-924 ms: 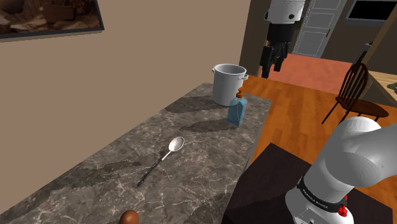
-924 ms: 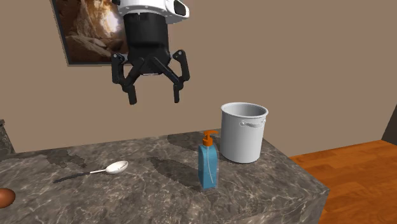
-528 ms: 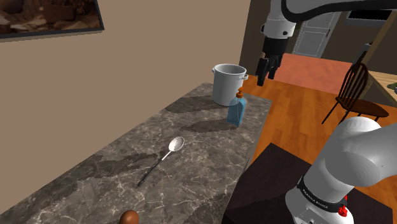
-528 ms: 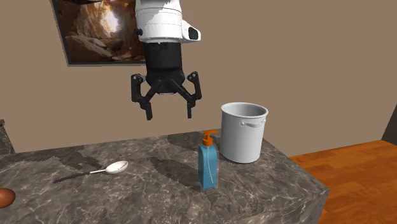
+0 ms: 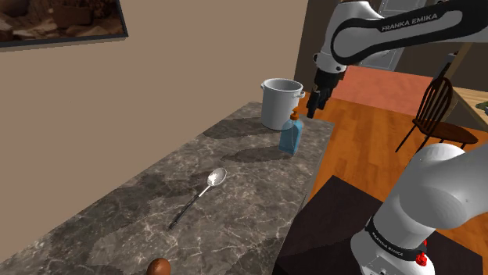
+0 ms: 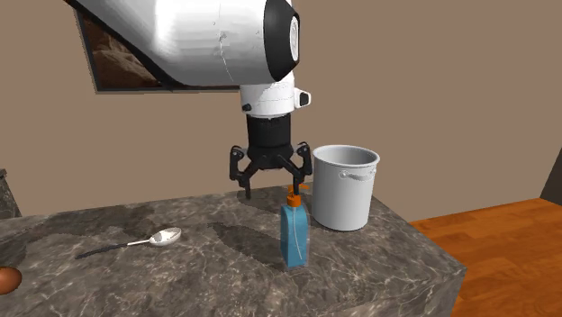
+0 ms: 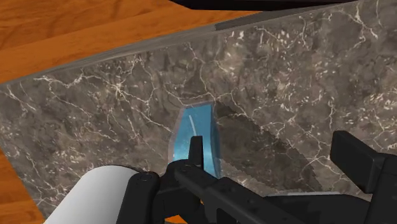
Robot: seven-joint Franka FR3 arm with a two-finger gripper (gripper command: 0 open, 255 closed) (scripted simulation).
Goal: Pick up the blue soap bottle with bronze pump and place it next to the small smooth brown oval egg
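1. Shoulder view: the white arm link [image 5: 414, 19] reads "FRANKA EMIKA" in pale capitals on a black strip. A black band [image 5: 395, 238] round the arm's base carries small writing (too small to read).
2. Gripper [image 5: 313, 109]: all black and matte. Its fingers [image 6: 249, 187] are spread wide, with nothing clasped between them.
3. Soap bottle [image 6: 294, 236]: blue, glassy-looking, with a flat-sided rectangular body and an orange-brown pump [image 6: 294, 193] on top. It stands upright on the countertop [image 5: 133, 211] just below the fingertips. I cannot tell whether a finger touches the pump.
4. Wrist view: the bottle [image 7: 196, 137] lies ahead of the fingers, seen from above, a blue body with a thin pale streak.
5. Countertop: dark grey marble-like stone with white veins and a smooth slab edge.
6. Pot [image 5: 278, 105]: pale grey and cylindrical, with an open top and small loop handles near the rim. It is just beside the bottle and close to the fingers.
7. Spoon [image 5: 199, 195]: silvery (metal-looking), with an oval bowl and a slim handle. It lies flat, well apart from the fingers.
8. Egg [image 5: 159, 267]: brown, smooth and oval. It sits farther from the fingers than the spoon, well apart from the bottle.
9. Surroundings: orange wood-plank floor [image 5: 352, 141], a dark spindle-back chair [image 5: 432, 109] and a framed picture [image 5: 59, 19] on the tan wall.
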